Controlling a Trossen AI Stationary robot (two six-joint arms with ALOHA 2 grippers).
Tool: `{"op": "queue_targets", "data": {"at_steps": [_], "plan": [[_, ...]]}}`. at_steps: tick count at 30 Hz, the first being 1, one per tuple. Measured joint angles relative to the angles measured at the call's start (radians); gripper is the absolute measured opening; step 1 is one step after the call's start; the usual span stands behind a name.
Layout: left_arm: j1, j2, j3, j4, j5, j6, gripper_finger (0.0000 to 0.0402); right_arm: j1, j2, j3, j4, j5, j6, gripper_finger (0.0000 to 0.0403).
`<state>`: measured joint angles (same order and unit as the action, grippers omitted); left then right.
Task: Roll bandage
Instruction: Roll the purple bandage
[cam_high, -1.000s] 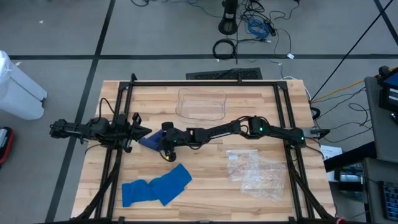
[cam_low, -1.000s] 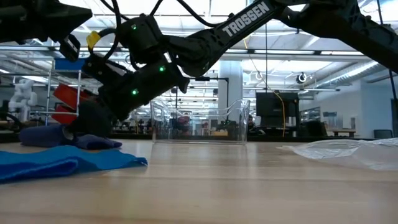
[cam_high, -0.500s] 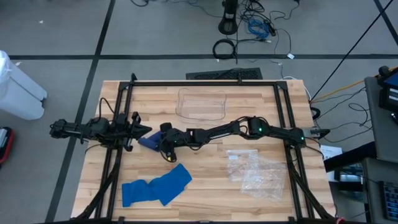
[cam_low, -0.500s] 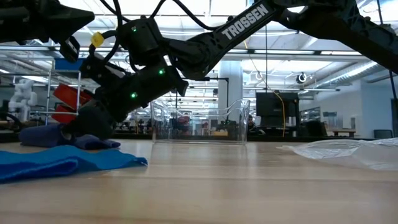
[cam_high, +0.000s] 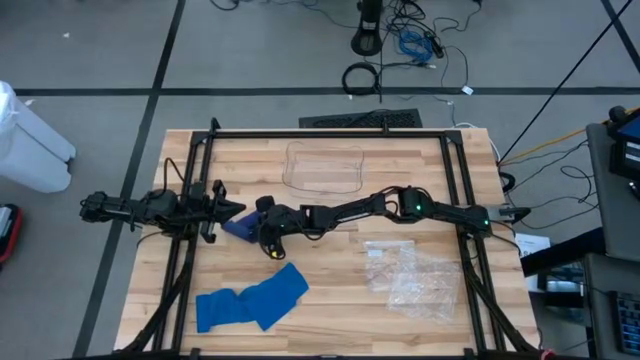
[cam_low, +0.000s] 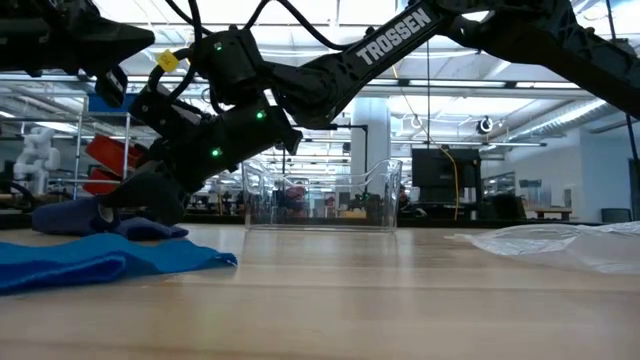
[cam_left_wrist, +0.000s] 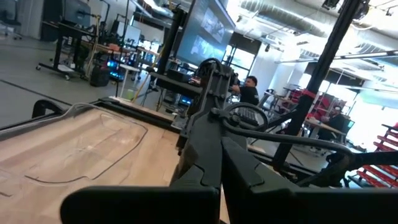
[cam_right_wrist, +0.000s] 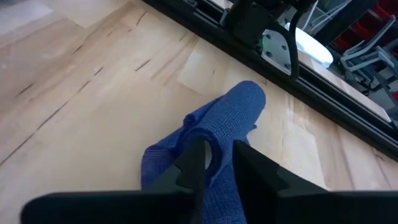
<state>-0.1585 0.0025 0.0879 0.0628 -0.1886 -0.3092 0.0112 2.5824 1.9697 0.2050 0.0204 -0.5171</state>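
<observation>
While you watch, frame centre: right gripper pinches the blue bandage.
Left gripper: shut, empty, left of centre.
Surface: wooden table.
Room: lit workshop.

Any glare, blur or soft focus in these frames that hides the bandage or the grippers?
High view: even light, blue bandage clear. Low view: bright ceiling lights backlight the right gripper; near tabletop soft. Right wrist view: the fingers blurred, bandage weave sharp. Left wrist view: glare at upper right.

right gripper fingers narrowed around blue bandage fold, wrist tipped slightly
</observation>
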Motion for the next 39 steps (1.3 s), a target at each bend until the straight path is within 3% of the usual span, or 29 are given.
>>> {"op": "queue_targets", "data": {"at_steps": [9,15,21,28,32,36,39], "plan": [[0.0,0.0,0.0,0.003,0.0,-0.001,0.0005,-0.01,0.0,0.0,-0.014,-0.001,0.0,0.0004],[0.0,0.0,0.0,0.004,0.0,-0.001,0.0005,-0.011,-0.002,0.0,-0.057,0.018,-0.003,0.0],[0.0,0.0,0.0,0.009,0.011,0.005,0.0005,-0.008,-0.049,-0.002,-0.197,0.135,-0.048,0.0],[-0.001,0.0,0.01,-0.008,0.042,0.053,0.0005,-0.005,-0.146,0.0,-0.39,0.097,-0.008,0.0],[-0.001,0.0,0.071,-0.158,0.034,0.033,0.0003,-0.006,-0.168,-0.001,-0.471,0.077,0.015,0.0],[-0.001,0.0,0.144,-0.445,-0.074,-0.043,0.0002,-0.006,-0.171,-0.001,-0.502,0.047,0.035,0.0],[-0.001,0.0,0.158,-0.519,-0.124,-0.111,0.0001,-0.002,-0.171,-0.001,-0.516,0.023,0.047,0.0]]}}
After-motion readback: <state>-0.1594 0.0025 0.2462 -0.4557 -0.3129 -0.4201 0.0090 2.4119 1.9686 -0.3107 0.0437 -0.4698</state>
